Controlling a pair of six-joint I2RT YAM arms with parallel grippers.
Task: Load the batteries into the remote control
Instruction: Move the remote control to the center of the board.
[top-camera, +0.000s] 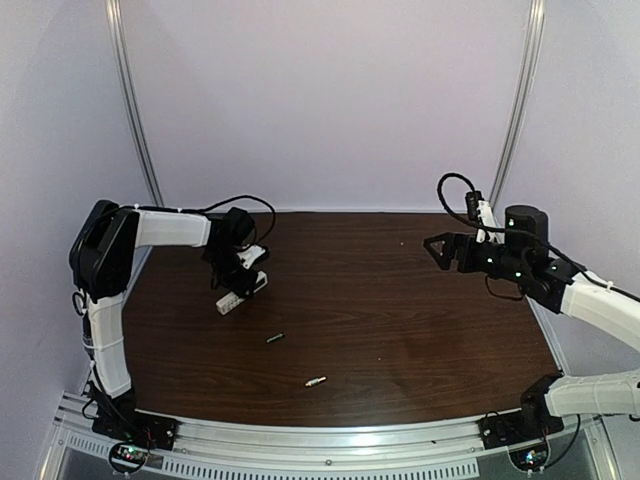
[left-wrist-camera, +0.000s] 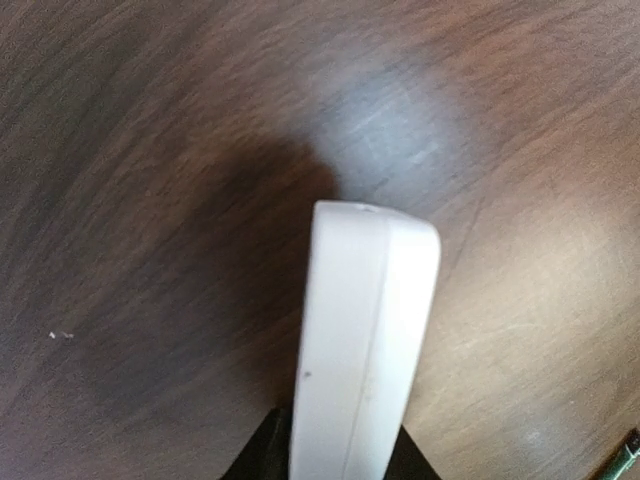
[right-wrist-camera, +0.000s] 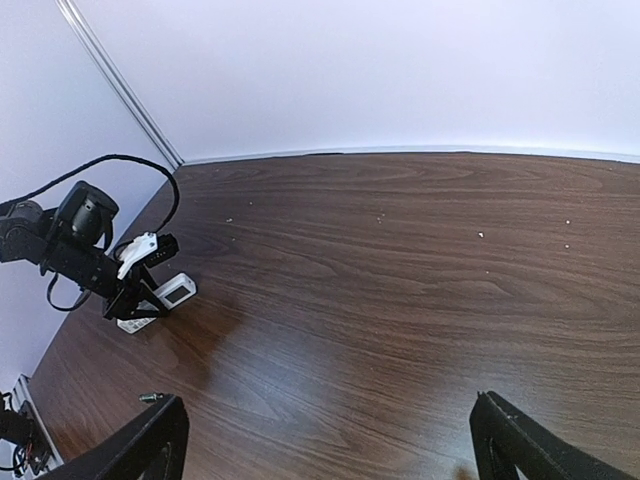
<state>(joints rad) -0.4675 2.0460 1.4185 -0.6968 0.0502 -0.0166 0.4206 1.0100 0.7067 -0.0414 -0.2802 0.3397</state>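
My left gripper (top-camera: 241, 280) is shut on the white remote control (top-camera: 234, 295), which it holds tilted over the table's left side. In the left wrist view the remote (left-wrist-camera: 365, 340) stands edge-on between the dark fingertips (left-wrist-camera: 265, 455), its far end just above the wood. The right wrist view shows the remote (right-wrist-camera: 168, 296) with its grey display facing up. The dark battery (top-camera: 275, 338) and the pale silvery battery (top-camera: 315, 381) lie apart on the table, nearer the front. My right gripper (top-camera: 437, 250) is open and empty, raised at the right, also in its wrist view (right-wrist-camera: 330, 445).
The brown wood table (top-camera: 400, 320) has pale walls behind and on both sides, with metal corner rails. A metal rail runs along the front edge (top-camera: 330, 445). One battery (right-wrist-camera: 150, 398) shows beside my right gripper's left fingertip in the right wrist view.
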